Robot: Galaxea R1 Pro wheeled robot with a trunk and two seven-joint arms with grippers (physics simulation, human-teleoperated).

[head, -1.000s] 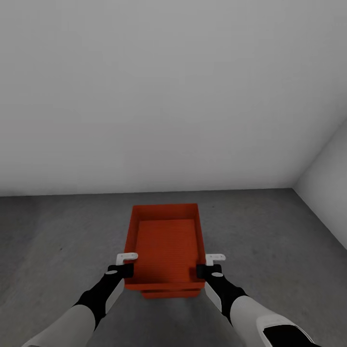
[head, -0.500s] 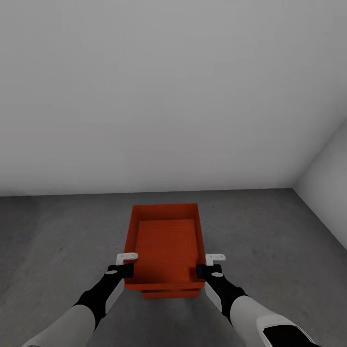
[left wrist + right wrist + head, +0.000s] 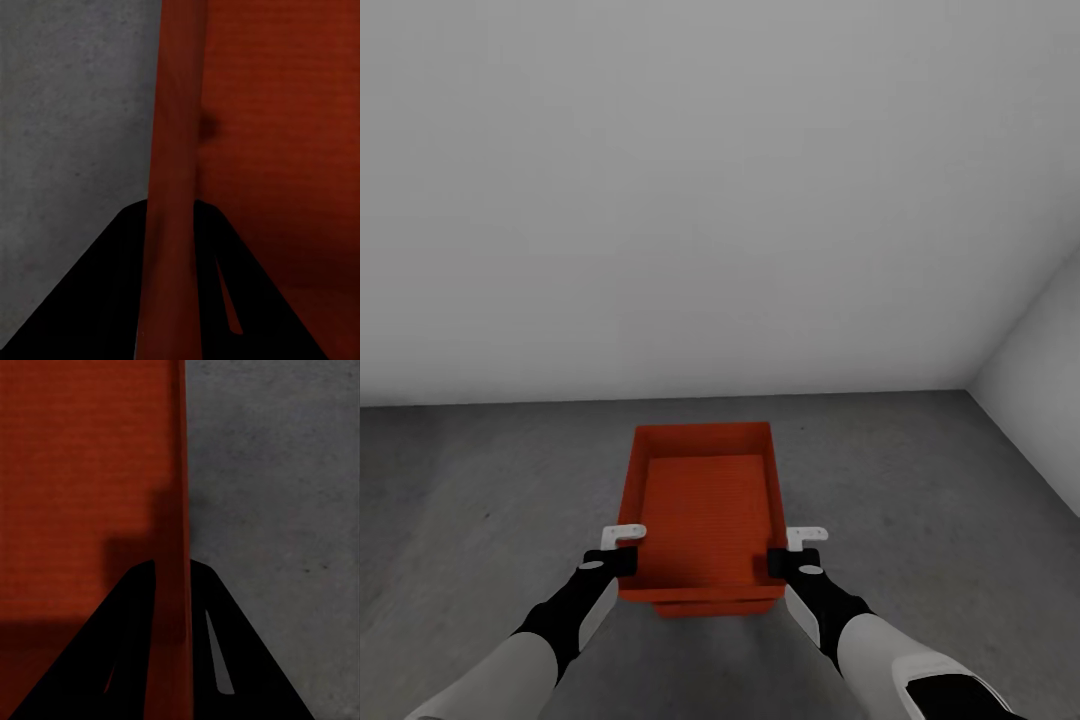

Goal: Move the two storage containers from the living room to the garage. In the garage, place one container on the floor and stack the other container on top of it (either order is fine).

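No change across the last second: view, arms and bins sit identically, so I read this as a hold, not a move. EARLIER frames match now.

Upper bin [image 3: 705,510] sits nested on the lower bin [image 3: 705,607], of which a thin strip shows under the near rim. Both rest on the garage floor [image 3: 480,480], near the white back wall [image 3: 700,200] and well away from the right-hand corner.

My left jaws [image 3: 622,548] straddle the upper bin's left wall; my right jaws [image 3: 794,550] straddle its right wall. In both wrist views the wall [image 3: 176,150] runs between the dark fingers [image 3: 131,645], apparently clamped.

Judgement: stack looks done; release and withdrawal remain.

Materials: bins orange-red, smooth rigid plastic, thin straight walls, open top, faint ribbing on the base. Floor dull mottled grey concrete, matte. Walls plain white.
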